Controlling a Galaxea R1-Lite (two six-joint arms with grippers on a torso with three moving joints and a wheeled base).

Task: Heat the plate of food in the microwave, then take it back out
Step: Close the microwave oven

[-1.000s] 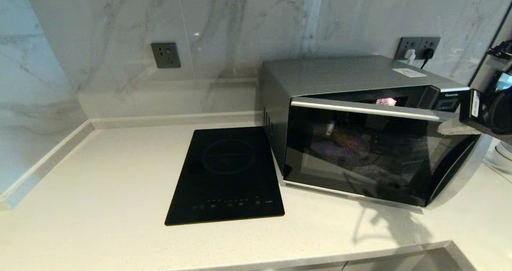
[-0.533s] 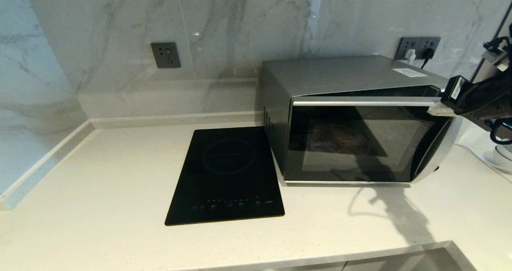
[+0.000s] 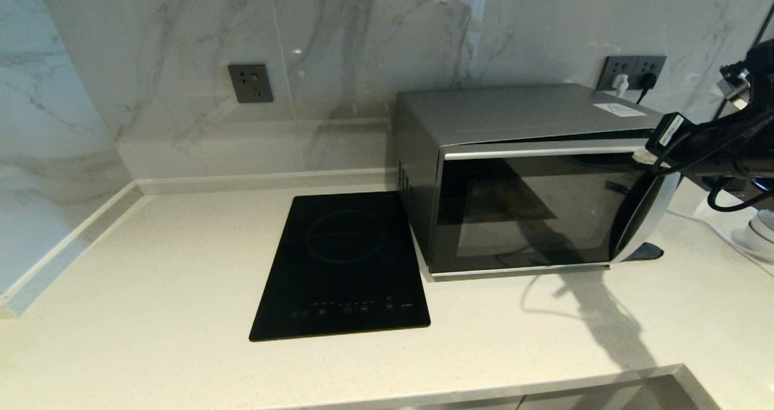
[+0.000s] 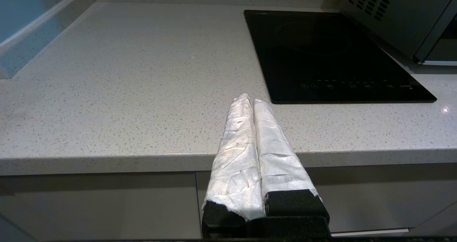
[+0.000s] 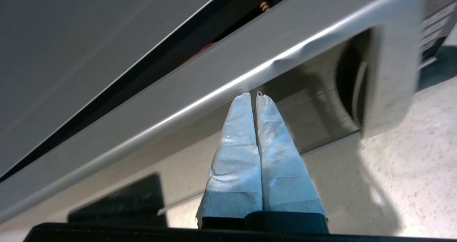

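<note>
The silver-grey microwave (image 3: 520,112) stands at the back right of the counter. Its dark glass door (image 3: 532,213) is almost closed, with a narrow dark gap left along the top on the handle side. My right gripper (image 3: 642,156) is shut and empty, its wrapped fingertips (image 5: 246,102) against the door's upper right corner, beside the curved silver handle (image 3: 642,216). The plate of food is hidden behind the dark door. My left gripper (image 4: 249,98) is shut and empty, parked low at the counter's front edge, left of the microwave (image 4: 389,13).
A flat black induction hob (image 3: 341,265) lies on the counter just left of the microwave. A wall socket (image 3: 250,83) sits behind it, and a plugged double socket (image 3: 632,71) is behind the microwave. A white cable and base (image 3: 756,231) lie at the far right.
The microwave door has swung from well open to almost closed. My right gripper, shut, has followed it in toward the microwave, staying on its upper right corner.
</note>
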